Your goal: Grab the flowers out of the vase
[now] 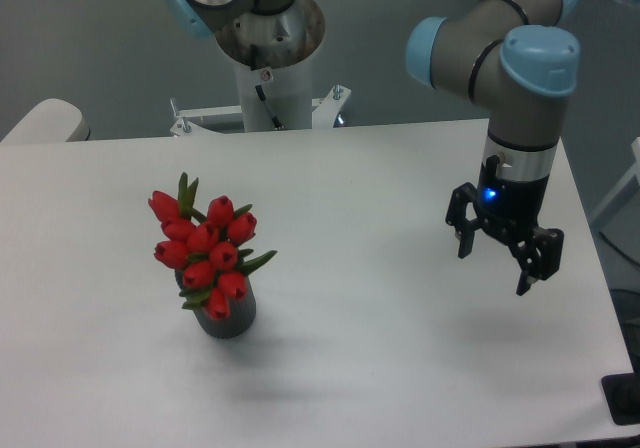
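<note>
White table (380, 198) carried tulip bunch (205, 248) in ribbed grey vase (230, 318); gripper (494, 264) hung well right, fingers spread wide, empty.

The bunch of red tulip buds with green leaves (205, 251) is sitting in the short dark grey ribbed vase (231, 318), which is standing on the white table (370, 198) toward its left front. My black two-finger gripper (494, 268) is hanging above the table's right side, well apart from them.
</note>
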You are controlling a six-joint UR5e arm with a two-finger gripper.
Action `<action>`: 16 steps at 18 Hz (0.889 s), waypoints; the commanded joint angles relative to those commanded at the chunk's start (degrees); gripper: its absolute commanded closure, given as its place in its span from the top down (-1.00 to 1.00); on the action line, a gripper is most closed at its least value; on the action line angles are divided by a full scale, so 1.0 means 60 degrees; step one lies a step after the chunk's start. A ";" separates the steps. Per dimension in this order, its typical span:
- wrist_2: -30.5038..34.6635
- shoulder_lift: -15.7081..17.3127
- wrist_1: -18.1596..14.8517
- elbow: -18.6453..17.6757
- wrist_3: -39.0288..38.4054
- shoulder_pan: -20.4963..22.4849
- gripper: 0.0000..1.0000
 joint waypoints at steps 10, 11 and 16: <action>-0.3177 0.0499 0.0103 -0.1509 -0.1476 0.0176 1.00; -0.3631 0.0542 0.0117 -0.1583 -0.1799 0.0190 1.00; -0.5216 0.0776 0.0103 -0.2475 -0.2680 0.0176 1.00</action>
